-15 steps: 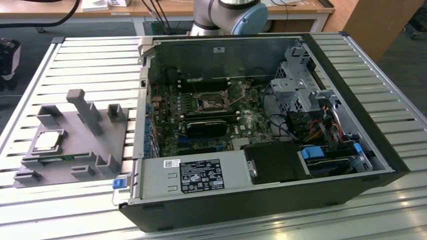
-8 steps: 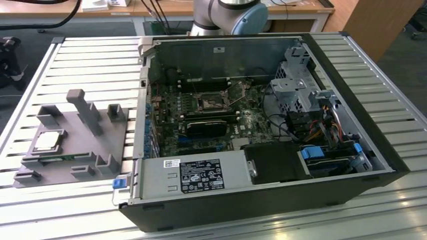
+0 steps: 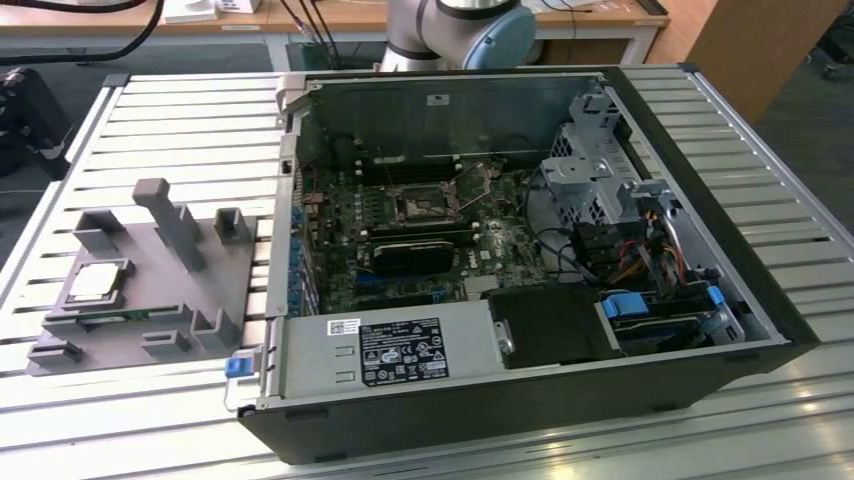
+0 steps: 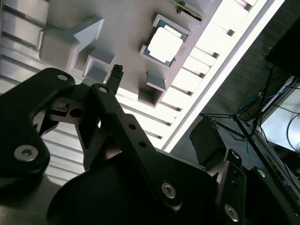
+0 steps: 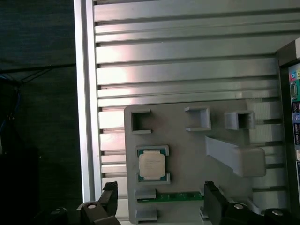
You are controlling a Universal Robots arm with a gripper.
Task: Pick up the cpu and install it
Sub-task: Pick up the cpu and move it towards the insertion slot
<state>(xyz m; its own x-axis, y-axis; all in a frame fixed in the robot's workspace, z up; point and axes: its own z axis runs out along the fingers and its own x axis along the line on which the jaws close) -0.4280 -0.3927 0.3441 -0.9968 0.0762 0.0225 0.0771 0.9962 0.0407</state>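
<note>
Fingers (image 5: pixel 110 199) spread wide, empty, poised clear above cpu (image 5: pixel 152 164); cpu unlifted, seated in grey fixture (image 3: pixel 167 292) on worktop (image 3: pixel 187 140), lower part of exterior view's left. Pickup pending; install into computer case (image 3: pixel 534 425) outstanding.

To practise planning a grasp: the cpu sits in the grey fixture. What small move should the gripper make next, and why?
Probably shift the open gripper across until the cpu lies between its fingertips. In the first wrist view the cpu rests untouched in its pocket on the grey fixture, off the line between them.
</note>
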